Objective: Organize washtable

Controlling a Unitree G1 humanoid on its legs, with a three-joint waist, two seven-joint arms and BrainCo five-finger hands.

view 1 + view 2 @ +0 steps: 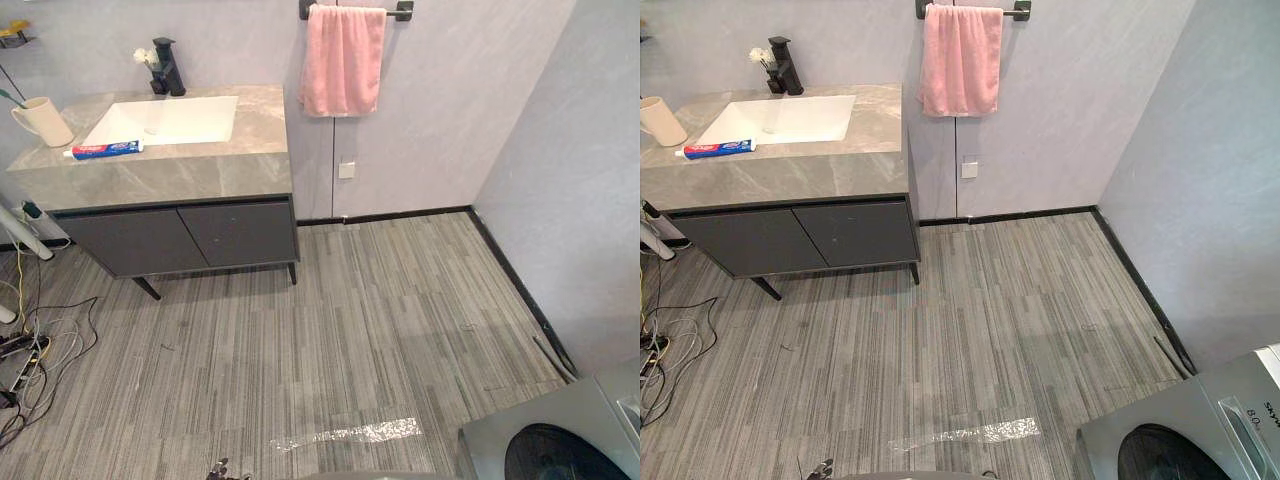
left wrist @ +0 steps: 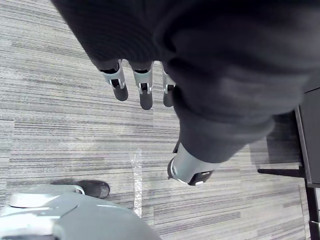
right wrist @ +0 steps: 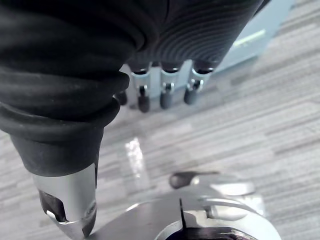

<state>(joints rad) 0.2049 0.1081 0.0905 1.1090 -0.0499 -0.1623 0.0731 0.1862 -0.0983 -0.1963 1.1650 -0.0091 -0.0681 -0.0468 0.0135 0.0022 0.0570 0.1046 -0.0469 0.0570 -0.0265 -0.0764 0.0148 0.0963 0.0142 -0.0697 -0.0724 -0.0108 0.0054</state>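
Desk (image 1: 200, 175) with a grey stone top and white sink (image 1: 165, 120) stands well apart across the floor (image 1: 350, 330); tidying looks not yet begun. Pink towel (image 1: 342, 60) hangs to its right. Cream cup (image 1: 45, 120) sits at the desk's left end and toothpaste (image 1: 105, 150) lies flat before the sink, likely yet to be put away. Left robot hand (image 2: 145, 92) and right robot hand (image 3: 166, 95) hang over the floor, fingers slack and apart, apparently empty.
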